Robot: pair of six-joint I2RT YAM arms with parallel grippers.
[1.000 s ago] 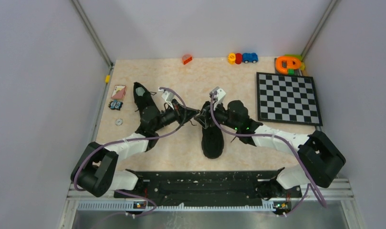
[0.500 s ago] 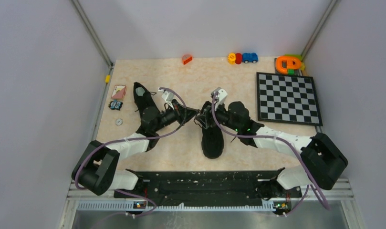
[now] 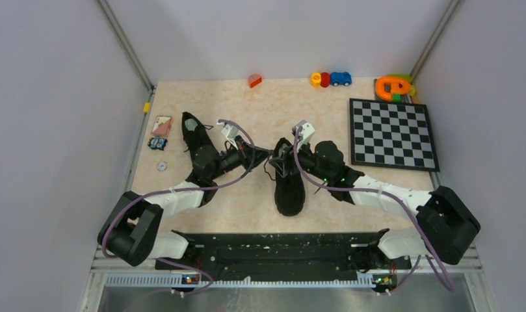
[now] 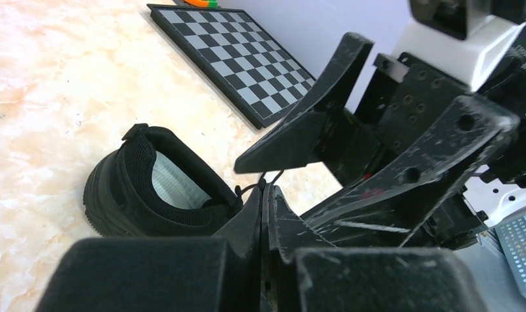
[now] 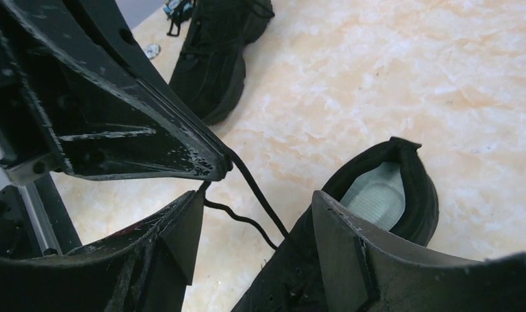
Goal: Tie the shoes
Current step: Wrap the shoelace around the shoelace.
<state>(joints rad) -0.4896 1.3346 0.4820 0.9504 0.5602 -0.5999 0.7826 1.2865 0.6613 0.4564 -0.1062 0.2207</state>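
The middle shoe points its toe at the table's near edge. The left hand pinches its lace; the right hand is spread. The other shoe is half-hidden.

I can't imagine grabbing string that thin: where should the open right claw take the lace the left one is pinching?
On the taut, straight stretch of lace between the left gripper and the shoe: it hangs clear of the table. The open right gripper straddles it from the shoe's side, so closing across it there seems best.
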